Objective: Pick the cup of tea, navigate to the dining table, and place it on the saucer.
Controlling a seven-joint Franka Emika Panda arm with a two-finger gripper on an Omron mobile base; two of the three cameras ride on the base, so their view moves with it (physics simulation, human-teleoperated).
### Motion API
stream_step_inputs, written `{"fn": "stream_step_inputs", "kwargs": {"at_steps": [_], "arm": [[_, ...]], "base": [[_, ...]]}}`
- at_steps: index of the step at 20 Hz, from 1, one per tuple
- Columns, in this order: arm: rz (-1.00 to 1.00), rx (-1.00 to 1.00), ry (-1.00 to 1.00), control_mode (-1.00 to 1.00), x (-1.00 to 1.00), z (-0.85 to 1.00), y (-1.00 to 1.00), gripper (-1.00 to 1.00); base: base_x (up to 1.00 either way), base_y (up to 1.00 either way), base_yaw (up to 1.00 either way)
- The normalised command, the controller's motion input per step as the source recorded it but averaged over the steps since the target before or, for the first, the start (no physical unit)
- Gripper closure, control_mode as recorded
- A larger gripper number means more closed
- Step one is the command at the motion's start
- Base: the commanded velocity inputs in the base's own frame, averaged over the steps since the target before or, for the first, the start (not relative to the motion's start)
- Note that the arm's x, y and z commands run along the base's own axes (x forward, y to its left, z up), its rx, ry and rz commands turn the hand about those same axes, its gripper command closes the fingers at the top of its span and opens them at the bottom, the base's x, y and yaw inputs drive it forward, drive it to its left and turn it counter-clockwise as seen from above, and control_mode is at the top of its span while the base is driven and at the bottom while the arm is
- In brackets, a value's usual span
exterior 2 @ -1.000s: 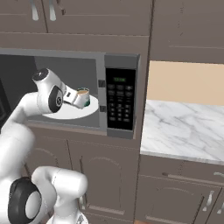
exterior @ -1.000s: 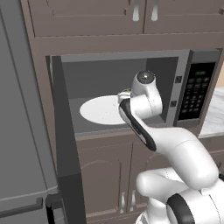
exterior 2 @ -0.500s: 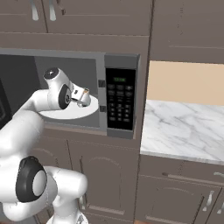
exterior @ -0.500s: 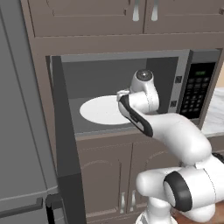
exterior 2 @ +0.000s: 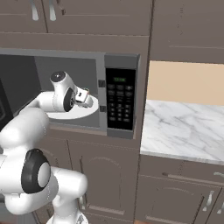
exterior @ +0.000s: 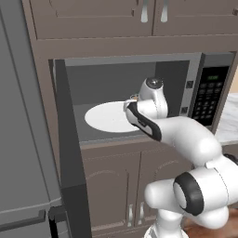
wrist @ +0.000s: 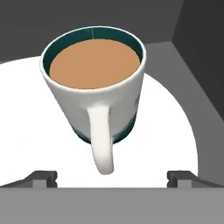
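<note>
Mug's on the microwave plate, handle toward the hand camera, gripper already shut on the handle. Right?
Not quite. The gripper is open, not shut on the handle: in the hand view its fingertips stand wide apart on either side, clear of the mug. The rest holds: the mug sits on the white microwave plate with its handle facing the camera.

The arm (exterior: pixel 186 135) reaches forward, its hand (wrist: pixel 112 177) tilted downward with fingers spread wide apart.
</note>
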Motion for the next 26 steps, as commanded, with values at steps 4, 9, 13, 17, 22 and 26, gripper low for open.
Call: {"fn": "stream_step_inputs", "kwargs": {"at_steps": [4, 9, 13, 17, 22, 26], "arm": [[0.04, 0.02, 0.0, -1.0, 0.29, -0.13, 0.0, -1.0], [0.01, 0.01, 0.0, -1.0, 0.19, -0.01, 0.0, -1.0], [0.0, 0.0, 0.0, -1.0, 0.03, 0.0, 0.01, -1.0], [0.0, 0.0, 0.0, -1.0, 0.0, 0.0, 0.03, -1.0], [0.0, 0.0, 0.0, -1.0, 0.0, 0.0, 0.0, -1.0], [0.0, 0.0, 0.0, -1.0, 0.0, 0.0, 0.0, -1.0]], "base": [[0.0, 0.0, 0.0], [0.0, 0.0, 0.0], [0.0, 0.0, 0.0], [0.0, 0.0, 0.0], [0.0, 0.0, 0.0], [0.0, 0.0, 0.0]]}}
